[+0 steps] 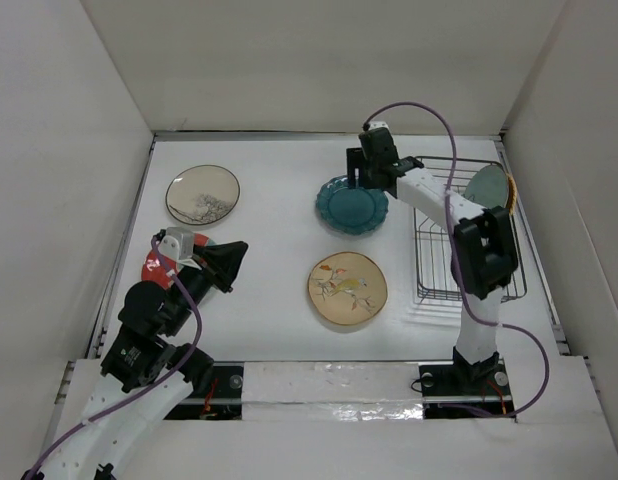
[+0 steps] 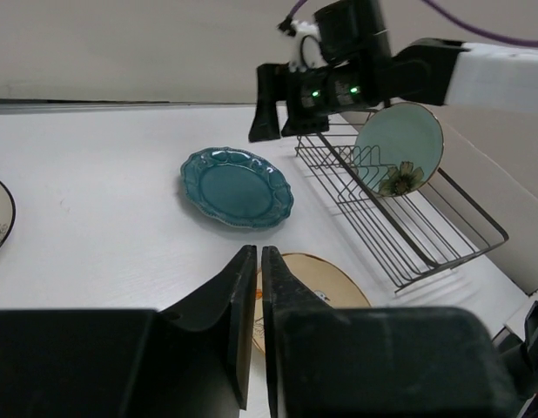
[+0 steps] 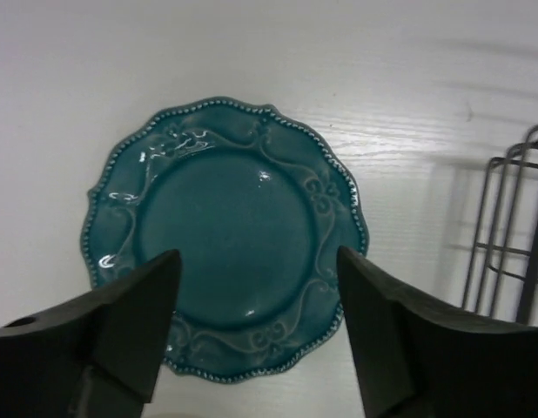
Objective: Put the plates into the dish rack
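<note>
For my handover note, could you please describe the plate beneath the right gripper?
Start at the black wire dish rack on the right. Just left of its far end, below the open right gripper, lies a dark teal plate. It alone has a scalloped rim.

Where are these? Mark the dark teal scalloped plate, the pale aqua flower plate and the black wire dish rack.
dark teal scalloped plate (image 3: 230, 231): right wrist view, its flat centre.
pale aqua flower plate (image 2: 398, 144): left wrist view, centre of its face.
black wire dish rack (image 2: 395, 231): left wrist view, bare base wires.
</note>
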Robot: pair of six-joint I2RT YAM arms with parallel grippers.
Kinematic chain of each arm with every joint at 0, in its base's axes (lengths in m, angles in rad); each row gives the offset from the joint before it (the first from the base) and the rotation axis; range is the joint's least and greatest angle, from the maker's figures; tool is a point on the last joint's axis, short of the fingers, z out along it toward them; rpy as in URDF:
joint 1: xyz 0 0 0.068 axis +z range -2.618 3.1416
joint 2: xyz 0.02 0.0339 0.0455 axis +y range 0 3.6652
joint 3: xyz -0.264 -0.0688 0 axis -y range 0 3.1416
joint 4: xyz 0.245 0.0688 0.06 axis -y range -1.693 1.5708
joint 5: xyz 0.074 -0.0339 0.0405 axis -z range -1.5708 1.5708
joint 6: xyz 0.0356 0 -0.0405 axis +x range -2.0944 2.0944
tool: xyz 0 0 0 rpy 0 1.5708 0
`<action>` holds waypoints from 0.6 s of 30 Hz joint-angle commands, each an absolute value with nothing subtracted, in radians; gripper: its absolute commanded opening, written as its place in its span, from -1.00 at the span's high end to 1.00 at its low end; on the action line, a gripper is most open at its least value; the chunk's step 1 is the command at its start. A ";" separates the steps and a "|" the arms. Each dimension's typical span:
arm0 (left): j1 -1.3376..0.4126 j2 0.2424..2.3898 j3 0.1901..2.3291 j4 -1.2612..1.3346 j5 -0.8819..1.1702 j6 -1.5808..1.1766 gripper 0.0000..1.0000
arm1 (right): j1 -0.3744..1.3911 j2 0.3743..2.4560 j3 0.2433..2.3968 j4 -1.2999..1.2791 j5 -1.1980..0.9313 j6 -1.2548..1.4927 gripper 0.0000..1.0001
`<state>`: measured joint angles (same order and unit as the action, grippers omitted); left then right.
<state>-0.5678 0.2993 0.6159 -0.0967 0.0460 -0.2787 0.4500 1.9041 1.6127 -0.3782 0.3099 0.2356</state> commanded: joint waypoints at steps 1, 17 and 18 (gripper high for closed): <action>-0.572 0.310 0.646 -0.058 0.037 -0.282 0.88 | 0.433 1.992 1.761 -0.460 0.242 0.192 -0.61; -0.572 0.348 0.652 -0.055 0.038 -0.273 0.86 | 0.344 2.241 1.864 -0.491 0.184 0.169 -0.98; -0.562 0.351 0.650 -0.054 0.040 -0.273 0.86 | 0.344 2.246 1.867 -0.494 0.173 0.169 -0.99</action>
